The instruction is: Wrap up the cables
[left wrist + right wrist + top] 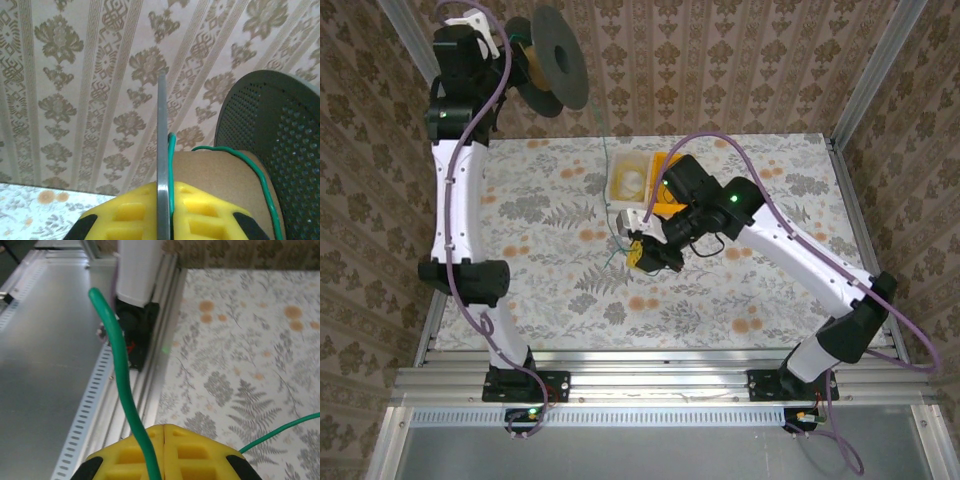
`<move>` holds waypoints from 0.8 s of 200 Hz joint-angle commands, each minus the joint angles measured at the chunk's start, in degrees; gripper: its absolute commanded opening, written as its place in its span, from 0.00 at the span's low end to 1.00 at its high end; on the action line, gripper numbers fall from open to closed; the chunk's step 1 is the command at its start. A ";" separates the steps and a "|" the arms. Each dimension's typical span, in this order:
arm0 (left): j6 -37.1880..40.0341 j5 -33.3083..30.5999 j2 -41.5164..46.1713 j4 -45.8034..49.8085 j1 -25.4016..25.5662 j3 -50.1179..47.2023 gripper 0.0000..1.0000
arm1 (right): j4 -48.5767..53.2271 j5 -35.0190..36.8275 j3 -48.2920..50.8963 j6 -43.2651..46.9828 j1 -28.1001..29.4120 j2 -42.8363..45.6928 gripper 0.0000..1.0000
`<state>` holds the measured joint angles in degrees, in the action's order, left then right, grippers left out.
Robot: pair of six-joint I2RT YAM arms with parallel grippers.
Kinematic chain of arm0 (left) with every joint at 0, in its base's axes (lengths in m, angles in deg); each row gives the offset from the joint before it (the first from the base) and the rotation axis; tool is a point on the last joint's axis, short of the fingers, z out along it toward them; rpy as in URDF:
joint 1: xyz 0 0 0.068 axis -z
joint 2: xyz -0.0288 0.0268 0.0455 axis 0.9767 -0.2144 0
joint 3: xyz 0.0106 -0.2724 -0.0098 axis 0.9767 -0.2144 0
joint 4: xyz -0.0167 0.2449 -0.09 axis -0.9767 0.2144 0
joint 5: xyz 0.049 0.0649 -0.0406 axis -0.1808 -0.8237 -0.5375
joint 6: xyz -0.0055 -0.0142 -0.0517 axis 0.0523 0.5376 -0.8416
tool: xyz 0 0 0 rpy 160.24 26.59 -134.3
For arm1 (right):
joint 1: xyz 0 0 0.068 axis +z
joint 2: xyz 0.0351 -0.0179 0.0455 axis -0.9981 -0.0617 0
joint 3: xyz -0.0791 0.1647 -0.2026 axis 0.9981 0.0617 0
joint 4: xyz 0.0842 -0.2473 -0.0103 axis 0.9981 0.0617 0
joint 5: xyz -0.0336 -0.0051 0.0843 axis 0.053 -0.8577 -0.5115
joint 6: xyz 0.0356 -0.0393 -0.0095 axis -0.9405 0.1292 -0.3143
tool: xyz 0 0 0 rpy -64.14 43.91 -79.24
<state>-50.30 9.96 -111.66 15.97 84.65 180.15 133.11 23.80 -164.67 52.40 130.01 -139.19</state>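
Glossy green cable [125,390], matt perforated spool [282,145]

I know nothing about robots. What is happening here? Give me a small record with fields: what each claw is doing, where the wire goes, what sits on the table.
left gripper: shut on one flange of the black spool, held up near the wallpapered wall
right gripper: shut on the green cable, well above the table
cable path: wound on the spool's cardboard core, appears to run down to the right gripper
on the table: a pale box and an orange box, side by side, just beyond the right gripper
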 commanded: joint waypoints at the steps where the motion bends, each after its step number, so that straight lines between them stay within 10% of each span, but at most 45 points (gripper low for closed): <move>1: 4.42 -4.90 -2.07 -0.01 1.41 5.56 0.00 | 4.23 -6.46 -4.00 1.92 0.59 3.57 0.00; 72: 13.27 -11.67 -6.93 5.11 6.34 5.87 0.00 | -0.48 -15.45 -15.10 4.20 -0.81 8.92 0.00; 124: 20.16 -14.89 -8.93 9.32 9.77 5.03 0.00 | -39.98 -21.82 -11.29 -19.36 -14.10 15.08 0.00; 160: 23.80 -14.77 -6.26 9.75 10.72 -1.71 0.00 | -44.70 -14.29 -21.94 -21.41 -18.85 10.51 0.00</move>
<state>-31.64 -2.80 -121.12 27.95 95.22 181.55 100.47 6.73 -179.93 37.03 113.01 -126.46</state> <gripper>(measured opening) 0.107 0.078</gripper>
